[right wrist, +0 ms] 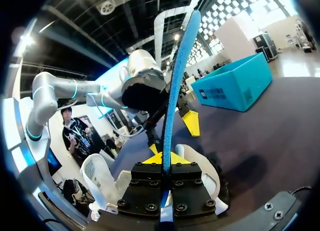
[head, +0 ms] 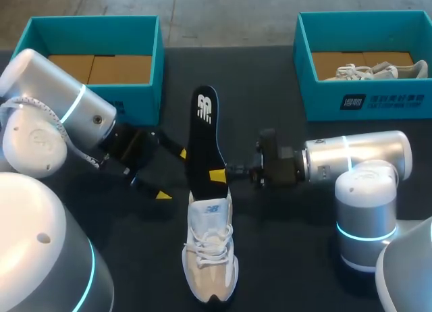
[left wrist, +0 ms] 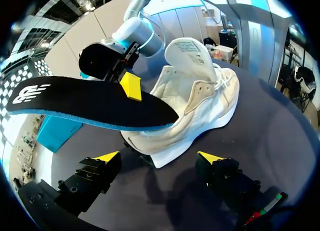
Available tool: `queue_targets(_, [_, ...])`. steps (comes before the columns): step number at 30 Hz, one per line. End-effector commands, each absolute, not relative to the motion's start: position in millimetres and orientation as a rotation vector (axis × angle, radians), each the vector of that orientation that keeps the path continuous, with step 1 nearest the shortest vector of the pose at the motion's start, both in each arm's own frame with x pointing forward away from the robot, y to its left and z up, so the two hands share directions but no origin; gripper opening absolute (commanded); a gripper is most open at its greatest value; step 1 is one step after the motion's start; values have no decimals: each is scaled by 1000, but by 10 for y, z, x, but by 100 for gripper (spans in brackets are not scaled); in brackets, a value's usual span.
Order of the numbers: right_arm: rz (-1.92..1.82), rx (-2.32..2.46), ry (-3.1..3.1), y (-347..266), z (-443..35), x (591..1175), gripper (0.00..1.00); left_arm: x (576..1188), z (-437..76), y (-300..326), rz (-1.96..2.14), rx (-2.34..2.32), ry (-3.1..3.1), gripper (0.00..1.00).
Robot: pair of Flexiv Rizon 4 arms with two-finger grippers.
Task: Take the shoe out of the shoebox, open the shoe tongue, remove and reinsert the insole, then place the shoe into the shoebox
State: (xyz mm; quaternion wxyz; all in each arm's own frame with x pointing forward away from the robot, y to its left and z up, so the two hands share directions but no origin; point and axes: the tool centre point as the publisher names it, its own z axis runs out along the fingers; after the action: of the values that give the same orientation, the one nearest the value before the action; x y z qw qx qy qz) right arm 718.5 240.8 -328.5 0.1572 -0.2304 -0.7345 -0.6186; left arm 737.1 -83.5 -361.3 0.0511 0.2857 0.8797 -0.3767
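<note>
Shoe (head: 210, 254), white, lies on the dark worktop (head: 304, 258) between the arms, with its tongue (left wrist: 192, 53) lifted. The black insole (head: 204, 140) slants up from the shoe's opening, pinched edge-on between the fingers of the right tool (right wrist: 163, 158). The left tool (left wrist: 159, 157) sits just beside the shoe, fingers spread, grasping nothing. Two teal shoeboxes (head: 317, 96) stand at the far side.

Insole (head: 204, 133) across shoe (head: 210, 258) mouth
</note>
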Motion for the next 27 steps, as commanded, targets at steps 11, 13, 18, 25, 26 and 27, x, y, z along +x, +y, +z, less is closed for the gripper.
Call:
queue_targets(11, [-1761, -689, -2084, 2423, -3370, 7102, 0, 7367, -3610, -839, -1140, 870, 2680, 100])
queue_targets(13, [-1757, -693, -2080, 2429, -3382, 7091, 0, 7367, -3610, -839, -1140, 870, 2680, 100])
queue_targets(18, [-1744, -699, -2071, 2435, -3411, 7059, 0, 7367, -3610, -839, -1140, 870, 2680, 100])
queue_targets(25, [-1732, -713, -2064, 2419, -3435, 7010, 0, 7367, -3610, -839, -1140, 870, 2680, 100])
queue_targets(26, [-1731, -713, -2063, 2418, -3437, 7005, 0, 7367, -3610, -839, -1140, 870, 2680, 100])
queue_targets(27, [-1731, -714, -2062, 2417, -3439, 7001, 0, 7367, -3610, -839, -1140, 870, 2680, 100])
